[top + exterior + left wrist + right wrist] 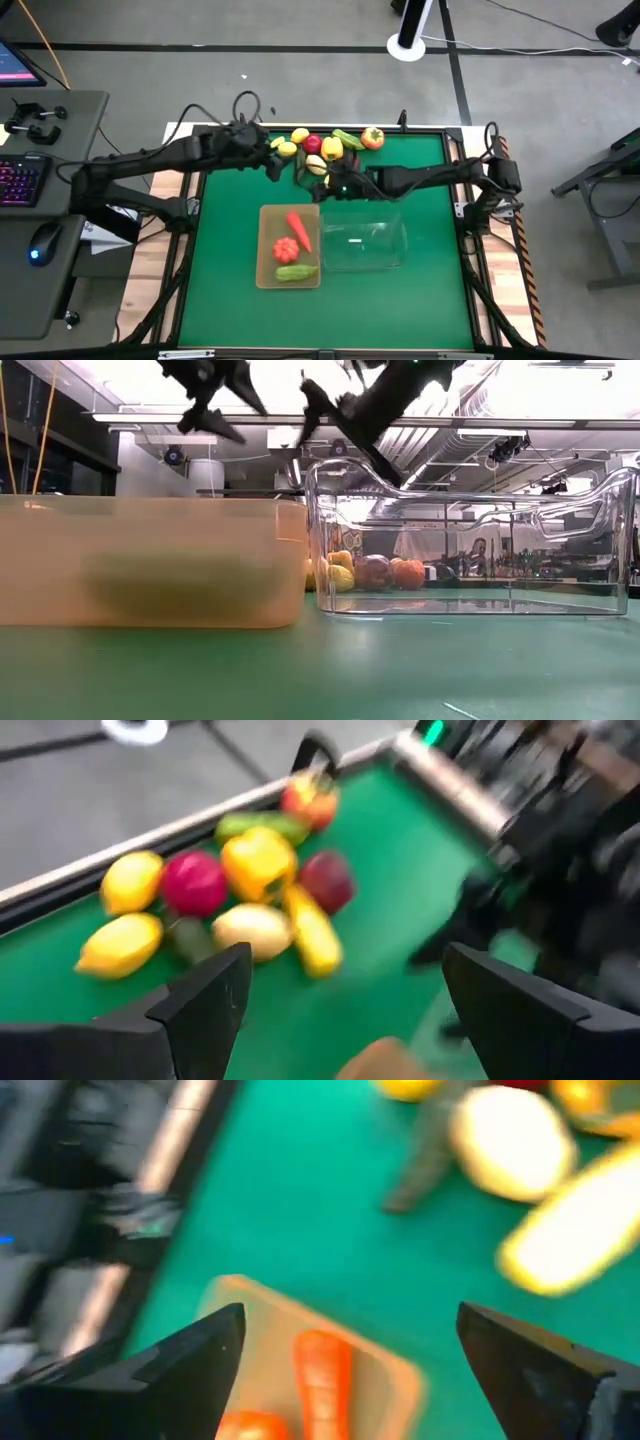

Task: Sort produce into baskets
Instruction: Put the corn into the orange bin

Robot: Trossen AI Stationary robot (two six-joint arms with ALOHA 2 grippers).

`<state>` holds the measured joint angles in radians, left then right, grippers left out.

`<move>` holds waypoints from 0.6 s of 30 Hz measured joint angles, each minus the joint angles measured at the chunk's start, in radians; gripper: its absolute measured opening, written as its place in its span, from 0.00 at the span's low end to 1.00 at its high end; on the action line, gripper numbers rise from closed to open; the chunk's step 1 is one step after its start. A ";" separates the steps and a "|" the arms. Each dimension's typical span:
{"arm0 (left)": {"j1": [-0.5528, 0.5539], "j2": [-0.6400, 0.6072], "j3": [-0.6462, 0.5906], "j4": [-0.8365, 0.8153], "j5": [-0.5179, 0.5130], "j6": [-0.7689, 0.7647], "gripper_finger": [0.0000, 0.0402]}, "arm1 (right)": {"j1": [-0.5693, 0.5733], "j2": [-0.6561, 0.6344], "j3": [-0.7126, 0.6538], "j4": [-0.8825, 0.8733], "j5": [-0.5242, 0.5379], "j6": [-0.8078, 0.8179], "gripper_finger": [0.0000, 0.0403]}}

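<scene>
Green felt covers the desk [230, 300], and both arms reach in over its far half. The left pincer [272, 166] hangs above the mat with its two dark fingers [205, 1005] spread wide and nothing between them; in the left wrist view the gap between the fingers shows mostly bare green. Just beyond it lies the heap of produce: a yellow lemon [132, 881], a second lemon [120, 943], a red apple [194, 882], a yellow pepper [259, 861], a darker red fruit [326, 880], a pale round piece [252, 929] and a long yellow piece [312, 933], all bunched and touching. A green cucumber [262, 823] and an orange-red tomato [310, 802] sit at the heap's far edge, farthest from this pincer.

The right pincer [318, 186] hovers close beside the left one, also wide open and empty, touching nothing. The tan basket [265, 245] sits just beneath and ahead of it, holding an orange carrot [299, 230], a red piece [285, 250] and a green cucumber piece [297, 272]. The clear basket [364, 245] stands right beside the tan one, their sides nearly touching, on the near side of the right forearm; I cannot see anything inside it.
</scene>
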<state>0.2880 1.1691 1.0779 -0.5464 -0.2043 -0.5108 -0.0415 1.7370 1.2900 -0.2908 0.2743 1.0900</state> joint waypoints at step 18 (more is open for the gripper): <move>0.398 0.135 -0.001 -0.055 0.133 0.199 0.79 | -0.186 0.063 0.000 -0.199 -0.070 0.129 0.90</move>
<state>0.6864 1.3041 1.0771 -0.6010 -0.0716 -0.3117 -0.2271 1.7999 1.2896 -0.4900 0.2041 1.2188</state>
